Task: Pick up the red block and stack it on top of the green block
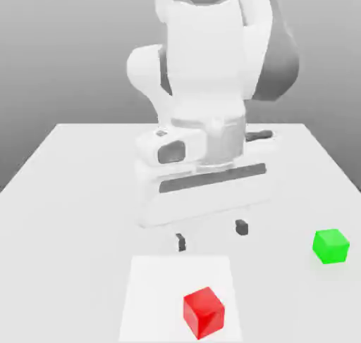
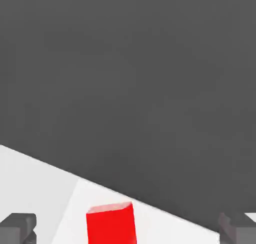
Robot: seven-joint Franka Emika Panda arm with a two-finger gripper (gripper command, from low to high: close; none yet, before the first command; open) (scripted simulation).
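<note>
The red block (image 1: 204, 311) lies on a lighter white patch (image 1: 151, 292) near the table's front edge. The green block (image 1: 331, 246) rests on the table toward the exterior view's right, well apart from the red one. My gripper (image 1: 211, 235) hangs open above the table, behind the red block, its two dark fingertips (image 1: 242, 227) spread wide with nothing between them. In the hand view the red block (image 2: 111, 223) sits between the two dark fingertips (image 2: 18, 227), ahead of them and untouched.
The white arm body (image 1: 204, 116) rises behind the gripper at the table's middle. The white table (image 1: 63, 194) stretches to the exterior view's left and right. Beyond the table edge is grey background.
</note>
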